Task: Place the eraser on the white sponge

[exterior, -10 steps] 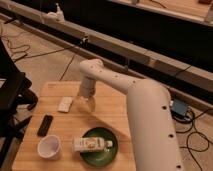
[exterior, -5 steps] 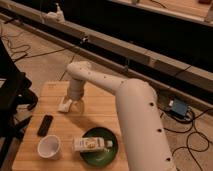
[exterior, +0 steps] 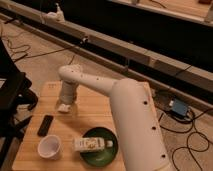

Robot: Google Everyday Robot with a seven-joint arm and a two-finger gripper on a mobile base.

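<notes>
The eraser (exterior: pixel 45 125) lies flat on the worktop (exterior: pixel 95 114), on the left side, not picked up yet. The gripper (exterior: pixel 65 103) hangs low right over the white sponge (exterior: pixel 62 108), a bit farther back and to the right of the eraser. The gripper is spread. I think the grab comes first. The gripper needs to go nearer and left, then come down on the eraser.

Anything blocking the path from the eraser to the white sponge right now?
No object lies between the eraser and the white sponge; only bare table. The gripper itself hangs right over the sponge, though.
</notes>
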